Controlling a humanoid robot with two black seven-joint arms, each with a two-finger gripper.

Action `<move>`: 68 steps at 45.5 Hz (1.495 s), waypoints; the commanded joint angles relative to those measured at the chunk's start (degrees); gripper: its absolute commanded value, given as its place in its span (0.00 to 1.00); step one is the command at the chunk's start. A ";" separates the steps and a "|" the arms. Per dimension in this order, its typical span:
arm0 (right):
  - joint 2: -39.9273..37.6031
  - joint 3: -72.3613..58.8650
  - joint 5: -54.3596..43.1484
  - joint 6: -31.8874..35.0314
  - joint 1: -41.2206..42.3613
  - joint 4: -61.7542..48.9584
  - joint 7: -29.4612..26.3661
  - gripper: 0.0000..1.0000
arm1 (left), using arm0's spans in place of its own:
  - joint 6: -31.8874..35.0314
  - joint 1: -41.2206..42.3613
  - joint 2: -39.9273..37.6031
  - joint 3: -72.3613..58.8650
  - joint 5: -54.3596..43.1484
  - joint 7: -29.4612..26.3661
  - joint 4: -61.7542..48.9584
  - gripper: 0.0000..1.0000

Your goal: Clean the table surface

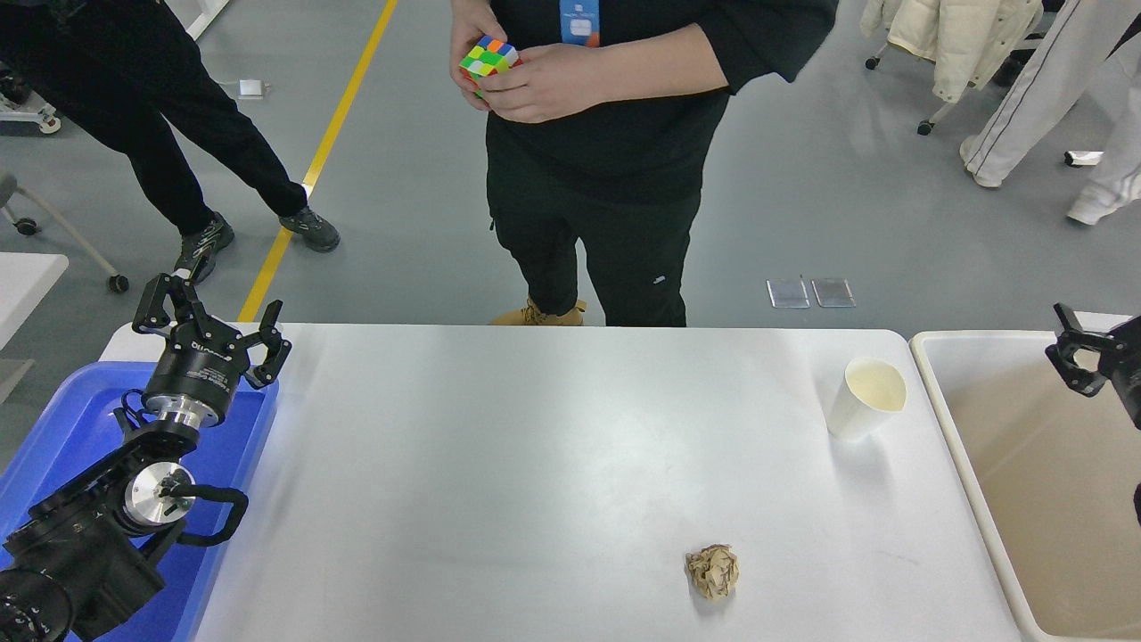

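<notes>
A: What is left on the worktop (499, 464)?

B: Two bits of litter. A white paper cup (863, 397) stands upright near the far right corner, mouth up. A crumpled brown paper ball (712, 572) lies near the front edge, right of the middle. The two are well apart, and the rest of the white surface, which fills the middle of the view, looks bare.

A: And the arms?

B: The left end effector (209, 332) hangs over the far left corner, above the blue tray (53, 428), fingers spread and holding nothing. The right end effector (1083, 357) sits past the right edge, over the beige bin (945, 401). Only part of it shows, but its fingers are spread.

A: What could go wrong?

B: I judge the cup the touchier piece. It is light, so a sideways nudge from a finger would likely tip it or roll it toward the far edge. Pinched too hard, its thin wall may buckle and slip free. The paper ball is low and uneven; fingers coming down off-centre could push it along the smooth top instead of closing round it, perhaps off the front edge.

A: Anything else?

B: A person (615, 152) stands close behind the far edge, holding a coloured puzzle cube (488, 61). A wide swing toward the cup would pass near them.

A: Any writing?

B: There is small print on the left wrist housing, too small to read. I see no brand on the cup, tray or bin.
</notes>
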 commanded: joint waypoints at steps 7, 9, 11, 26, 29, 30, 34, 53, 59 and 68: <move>0.18 -0.11 0.00 0.00 0.09 0.00 0.00 0.99 | 0.02 0.00 0.00 0.00 -0.05 0.00 0.00 1.00; 0.18 -0.11 0.00 0.00 0.09 -0.09 0.00 0.99 | 0.02 0.00 0.00 0.00 -0.05 0.00 0.00 1.00; 0.18 -0.11 0.00 0.00 0.09 -0.09 0.00 0.99 | 0.02 0.00 0.00 0.00 0.04 0.00 0.00 1.00; 0.18 0.06 0.00 -0.09 0.53 -0.09 0.09 0.99 | 0.02 0.00 0.00 0.00 -0.05 0.00 0.00 1.00; 0.18 0.06 0.00 -0.09 0.61 -0.09 0.09 0.99 | 0.02 0.00 0.00 0.00 0.04 0.00 0.00 1.00; 0.18 -0.02 0.00 -0.09 0.61 -0.09 0.09 0.99 | 0.02 0.00 0.00 0.00 0.04 0.00 0.00 1.00; 0.09 -0.02 -0.09 -0.09 0.70 -0.18 0.09 0.99 | 0.02 0.00 0.00 0.00 0.04 0.00 0.00 1.00; -0.26 -0.20 -0.09 -0.09 0.97 -2.99 0.09 0.99 | 0.02 0.00 0.00 0.00 0.04 0.00 0.00 1.00; -0.35 -0.29 -0.09 -0.09 1.05 -2.82 0.09 0.99 | -0.07 0.00 0.00 0.00 0.04 0.00 0.00 1.00; -0.62 -0.55 -0.09 0.09 1.67 -2.02 0.00 0.99 | 0.02 0.00 0.00 0.00 -0.05 0.00 0.00 1.00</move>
